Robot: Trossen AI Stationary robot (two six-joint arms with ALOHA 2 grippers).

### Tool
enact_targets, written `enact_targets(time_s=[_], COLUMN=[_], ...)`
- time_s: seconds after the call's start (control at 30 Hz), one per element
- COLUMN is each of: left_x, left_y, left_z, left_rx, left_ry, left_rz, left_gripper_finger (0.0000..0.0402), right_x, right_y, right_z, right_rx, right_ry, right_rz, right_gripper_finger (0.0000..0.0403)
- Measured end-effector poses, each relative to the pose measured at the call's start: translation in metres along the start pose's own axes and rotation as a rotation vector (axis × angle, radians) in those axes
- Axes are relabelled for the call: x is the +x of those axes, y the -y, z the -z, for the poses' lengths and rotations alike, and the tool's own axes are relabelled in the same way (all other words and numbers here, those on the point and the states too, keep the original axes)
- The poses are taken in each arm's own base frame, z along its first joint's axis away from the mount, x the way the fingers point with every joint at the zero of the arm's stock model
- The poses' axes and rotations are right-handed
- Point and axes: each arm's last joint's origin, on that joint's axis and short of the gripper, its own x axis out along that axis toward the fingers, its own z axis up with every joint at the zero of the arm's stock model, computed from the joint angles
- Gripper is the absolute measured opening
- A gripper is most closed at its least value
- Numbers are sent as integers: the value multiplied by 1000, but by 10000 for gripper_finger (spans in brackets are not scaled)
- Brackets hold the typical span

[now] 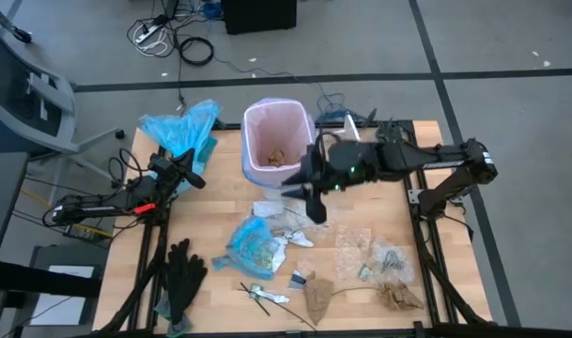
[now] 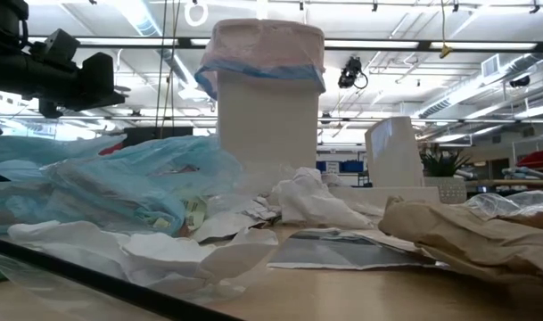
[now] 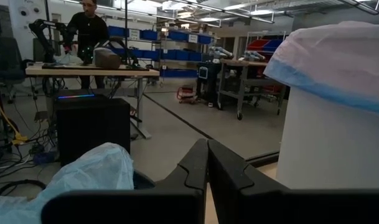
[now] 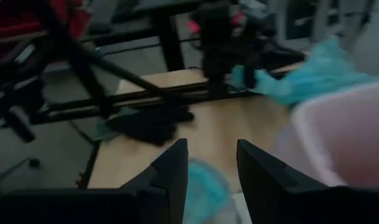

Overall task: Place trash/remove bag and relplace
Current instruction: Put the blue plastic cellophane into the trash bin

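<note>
A white bin (image 1: 278,141) stands at the table's far edge, lined with the pale pink bag (image 2: 262,49); the bag's rim is folded over the bin's top, and brown scraps (image 1: 276,154) lie inside. Trash is spread over the table's near half: brown paper (image 1: 318,296), clear film (image 1: 361,249), white paper (image 1: 276,212) and black utensils (image 1: 260,297). My right gripper (image 1: 302,188) hovers open just near of the bin, with nothing between its fingers (image 4: 177,168). My left gripper (image 1: 193,174) waits shut at the table's left side, level, left of the bin (image 3: 338,130).
A light-blue plastic bag (image 1: 182,127) lies at the far left corner, and another (image 1: 253,244) lies among the trash. Black gloves (image 1: 184,274) lie near the left front. More brown paper (image 1: 398,297) lies at the right front.
</note>
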Motion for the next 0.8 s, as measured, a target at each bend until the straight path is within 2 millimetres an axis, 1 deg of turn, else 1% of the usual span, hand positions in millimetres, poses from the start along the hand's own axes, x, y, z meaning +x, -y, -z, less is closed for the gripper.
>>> enact_targets(time_s=[0.1,0.17,0.27,0.5,0.7,0.8], left_x=[0,0,0,0,0,0], left_y=[0,0,0,0,0,0], left_z=[0,0,0,0,0,0], left_rx=[0,-2,-1,0,-1,0], left_ry=[0,1,0,0,1,0], left_rz=[-1,0,0,0,0,0], left_gripper_finger=[21,21,21,21,21,21], right_x=[11,22,46,114,155,174], right_y=[-12,-16,-20,-23,-25,-25], right_z=[6,13,26,58,70,83], right_rx=[-34,-43,-53,-56,-115,-147], right_ry=[-14,-43,-89,-137,-169,-211], right_rz=[-20,-10,-4,-36,-53,-49], right_gripper_finger=[131,140,159,218,262,275])
